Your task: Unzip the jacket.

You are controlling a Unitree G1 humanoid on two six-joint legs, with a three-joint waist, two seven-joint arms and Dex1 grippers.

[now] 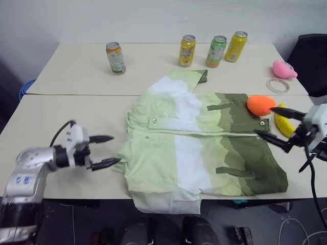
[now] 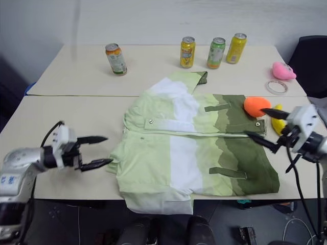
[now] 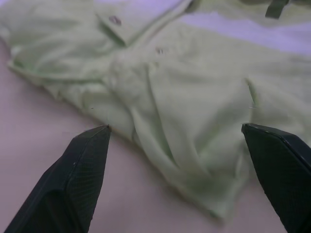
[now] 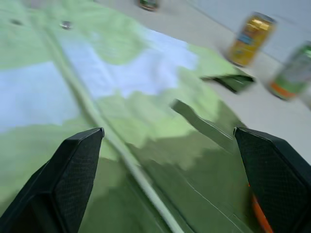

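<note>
The jacket (image 1: 194,148) lies flat on the near table, banded light green, white and dark olive from left to right. Its pale zipper (image 1: 204,133) runs sideways across the middle. My left gripper (image 1: 115,149) hovers open just off the light green edge, pointing at the fabric and holding nothing; the left wrist view shows that crumpled edge (image 3: 194,97) between its black fingers (image 3: 82,170). My right gripper (image 1: 263,121) stands open over the dark olive end by the zipper's end. In the right wrist view the zipper (image 4: 116,145) runs between its spread fingers (image 4: 73,165).
Several drink cans (image 1: 187,50) stand on the far table. An orange soft toy (image 1: 261,104) and a yellow one (image 1: 283,125) lie by my right gripper. A pink toy (image 1: 283,69), a tape roll (image 1: 277,85) and a black chair (image 1: 311,61) are at the back right.
</note>
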